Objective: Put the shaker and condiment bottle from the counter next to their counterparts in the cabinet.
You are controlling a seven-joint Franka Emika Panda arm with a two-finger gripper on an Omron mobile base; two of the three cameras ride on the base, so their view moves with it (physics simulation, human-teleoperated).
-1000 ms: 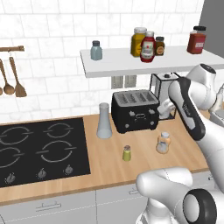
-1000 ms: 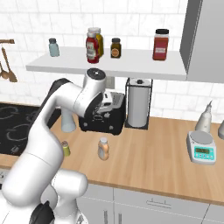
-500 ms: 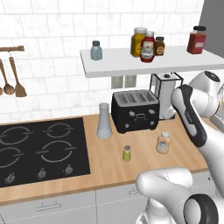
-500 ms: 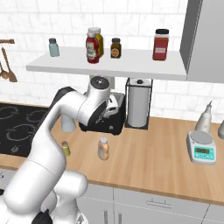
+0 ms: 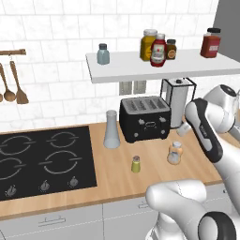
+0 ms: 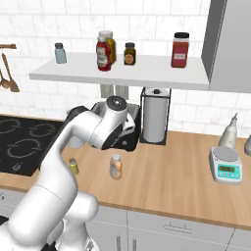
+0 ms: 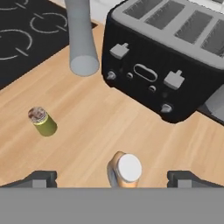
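Observation:
The condiment bottle (image 5: pixel 175 153) (image 6: pixel 115 166) (image 7: pixel 124 170), squat and orange-peach with a pale cap, stands on the wooden counter (image 5: pixel 122 183) in front of the toaster. My gripper (image 7: pixel 113 179) hovers above it, open, its fingertips (image 7: pixel 41 178) wide on either side with nothing held. The tiny olive-yellow shaker (image 5: pixel 136 164) (image 6: pixel 73 165) (image 7: pixel 43 121) stands to the bottle's left. On the white cabinet shelf (image 5: pixel 140 70) (image 6: pixel 122 78) are a blue-grey shaker (image 5: pixel 103 54) (image 6: pixel 61 53) and a cluster of yellow, red and dark bottles (image 5: pixel 158 49) (image 6: pixel 104 49).
A black toaster (image 5: pixel 144 118) (image 7: pixel 175 57) stands just behind the bottle, with a grey flask (image 5: pixel 111 130) (image 7: pixel 82 39) to its left and a paper towel holder (image 5: pixel 178 101) (image 6: pixel 155 115) to its right. The hob (image 5: pixel 42 159) lies left. A scale (image 6: pixel 225 166) sits far right.
The hand has come down and to the right from in front of the toaster, toward the condiment bottle. The jaws stay open. Bottle and shaker have not moved.

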